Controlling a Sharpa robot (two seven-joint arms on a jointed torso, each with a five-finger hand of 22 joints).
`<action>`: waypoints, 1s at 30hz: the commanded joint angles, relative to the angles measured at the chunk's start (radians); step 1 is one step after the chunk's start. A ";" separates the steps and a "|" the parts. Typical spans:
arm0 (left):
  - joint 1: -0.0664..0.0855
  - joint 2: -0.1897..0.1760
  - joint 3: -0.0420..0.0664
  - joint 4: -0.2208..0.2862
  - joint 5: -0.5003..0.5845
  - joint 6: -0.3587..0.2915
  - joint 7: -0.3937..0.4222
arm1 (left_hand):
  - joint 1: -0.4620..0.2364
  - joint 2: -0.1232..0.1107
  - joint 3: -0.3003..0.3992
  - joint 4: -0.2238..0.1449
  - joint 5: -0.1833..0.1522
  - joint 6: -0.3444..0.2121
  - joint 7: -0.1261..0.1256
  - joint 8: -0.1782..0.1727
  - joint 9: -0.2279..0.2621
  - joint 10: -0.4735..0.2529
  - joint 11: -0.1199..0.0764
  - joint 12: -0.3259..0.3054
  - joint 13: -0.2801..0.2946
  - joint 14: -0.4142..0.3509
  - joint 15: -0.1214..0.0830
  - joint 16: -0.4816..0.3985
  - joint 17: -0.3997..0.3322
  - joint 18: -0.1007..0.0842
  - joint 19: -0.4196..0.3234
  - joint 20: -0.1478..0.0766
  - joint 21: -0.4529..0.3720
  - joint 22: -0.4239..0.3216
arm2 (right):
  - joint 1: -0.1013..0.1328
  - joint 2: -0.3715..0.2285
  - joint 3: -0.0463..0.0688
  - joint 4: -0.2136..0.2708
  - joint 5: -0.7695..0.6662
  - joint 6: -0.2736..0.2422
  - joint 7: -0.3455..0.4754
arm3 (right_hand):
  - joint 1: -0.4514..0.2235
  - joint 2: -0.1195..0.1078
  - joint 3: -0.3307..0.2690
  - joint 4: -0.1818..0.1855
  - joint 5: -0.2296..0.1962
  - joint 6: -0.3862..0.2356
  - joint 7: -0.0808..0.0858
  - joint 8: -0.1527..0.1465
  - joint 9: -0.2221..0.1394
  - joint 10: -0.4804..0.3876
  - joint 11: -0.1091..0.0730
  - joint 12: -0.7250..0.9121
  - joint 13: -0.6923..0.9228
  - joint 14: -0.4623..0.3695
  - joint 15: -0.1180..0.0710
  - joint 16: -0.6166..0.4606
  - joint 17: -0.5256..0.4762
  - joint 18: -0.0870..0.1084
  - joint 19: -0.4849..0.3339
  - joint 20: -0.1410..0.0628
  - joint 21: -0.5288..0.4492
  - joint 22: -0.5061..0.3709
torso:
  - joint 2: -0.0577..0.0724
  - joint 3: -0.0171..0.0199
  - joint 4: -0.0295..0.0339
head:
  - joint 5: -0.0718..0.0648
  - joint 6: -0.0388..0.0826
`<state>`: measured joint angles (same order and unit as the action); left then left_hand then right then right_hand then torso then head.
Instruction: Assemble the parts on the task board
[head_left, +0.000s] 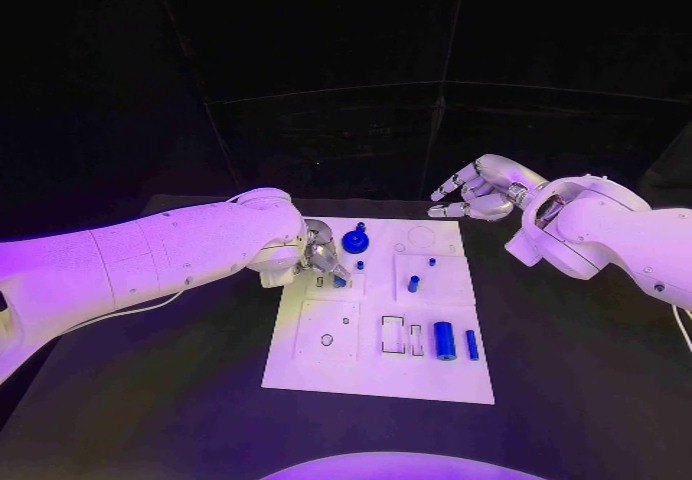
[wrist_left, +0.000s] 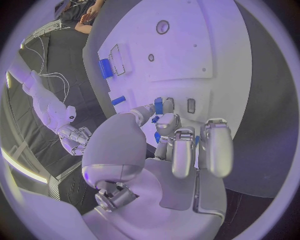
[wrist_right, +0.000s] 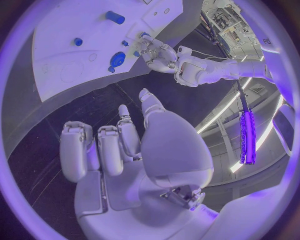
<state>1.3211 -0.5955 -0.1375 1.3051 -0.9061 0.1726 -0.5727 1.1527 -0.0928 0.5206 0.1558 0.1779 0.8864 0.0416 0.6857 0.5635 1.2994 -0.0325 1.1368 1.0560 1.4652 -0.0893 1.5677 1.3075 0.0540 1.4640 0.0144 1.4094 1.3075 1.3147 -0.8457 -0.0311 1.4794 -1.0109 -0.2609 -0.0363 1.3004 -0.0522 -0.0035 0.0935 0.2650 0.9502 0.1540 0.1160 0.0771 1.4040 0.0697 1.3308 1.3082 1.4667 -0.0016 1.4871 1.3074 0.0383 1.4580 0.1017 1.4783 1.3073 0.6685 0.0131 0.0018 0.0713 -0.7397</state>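
we log: task board (head_left: 310, 365) at centre of the black surface (head_left: 159, 400). left hand (head_left: 320, 252) over its far left part, fingers pinching a small blue part (wrist_left: 159, 105). right hand (head_left: 477, 189) beyond the far right corner, fingers curled, holding nothing.

White arms, silver hands

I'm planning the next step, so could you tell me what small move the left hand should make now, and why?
Probably lift the small blue part straight up off the board. The left hand pinches it in its fingers just over the board's far-left area, while the right hand hovers off the board, holding nothing.
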 joint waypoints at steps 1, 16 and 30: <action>0.001 -0.013 0.001 0.018 -0.006 -0.072 0.023 | -0.013 -0.001 0.173 -0.163 -0.006 -0.005 0.000 0.008 0.003 0.010 0.002 0.005 0.003 0.106 -0.001 0.003 0.263 0.000 0.012 0.006 -0.003 0.006 | 0.002 0.001 0.001 -0.001 -0.003 0.008 0.003 | 0.003 0.010 -0.009 0.000 0.006 0.004 -0.002 0.005 0.000 -0.001 -0.004 -0.006 0.051 0.068 -0.008 -0.005 0.117 0.009 0.000 -0.004 -0.006 0.042 | 0.000 0.0004 0.0002 | 0.003 0.000; -0.004 -0.036 0.000 0.047 -0.108 -0.130 0.013 | -0.024 -0.007 0.187 -0.170 -0.008 -0.006 0.000 0.014 0.008 0.012 0.001 0.006 0.003 0.106 -0.001 0.003 0.263 0.000 0.012 0.005 -0.003 0.007 | 0.002 -0.001 0.001 -0.002 -0.003 0.015 0.005 | 0.001 0.010 -0.010 0.001 0.006 0.004 -0.002 0.005 0.000 -0.001 -0.004 -0.006 0.051 0.067 -0.008 -0.005 0.116 0.009 0.000 -0.004 -0.007 0.041 | 0.001 -0.0006 -0.0018 | 0.012 -0.001; -0.019 -0.019 -0.001 0.040 -0.197 -0.112 0.009 | -0.028 -0.009 0.188 -0.171 -0.009 -0.006 -0.001 0.016 0.009 0.012 0.001 0.005 0.001 0.106 -0.001 0.003 0.263 0.000 0.013 0.005 -0.002 0.009 | 0.002 0.003 0.001 -0.002 -0.003 0.018 0.007 | 0.001 0.010 -0.010 0.001 0.006 0.004 -0.002 0.005 0.000 -0.001 -0.004 -0.006 0.051 0.067 -0.008 -0.005 0.116 0.009 0.000 -0.004 -0.007 0.041 | 0.001 -0.0009 -0.0036 | 0.018 -0.004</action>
<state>1.3026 -0.6165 -0.1388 1.3450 -1.0610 0.0578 -0.5668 1.1271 -0.1091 0.5597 0.1281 0.1692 0.8879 0.0432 0.6982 0.5713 1.3042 -0.0304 1.1376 1.0583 1.4652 -0.0892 1.5677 1.3074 0.0541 1.4640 0.0145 1.4096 1.3074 1.3147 -0.8442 -0.0311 1.4764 -1.0115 -0.2496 -0.0354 1.3003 -0.0522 -0.0088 0.0933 0.2650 0.9503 0.1540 0.1159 0.0770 1.4040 0.0697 1.3308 1.3083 1.4667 -0.0016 1.4871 1.3073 0.0383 1.4581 0.1018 1.4783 1.3073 0.6691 0.0125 -0.0005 0.0870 -0.7439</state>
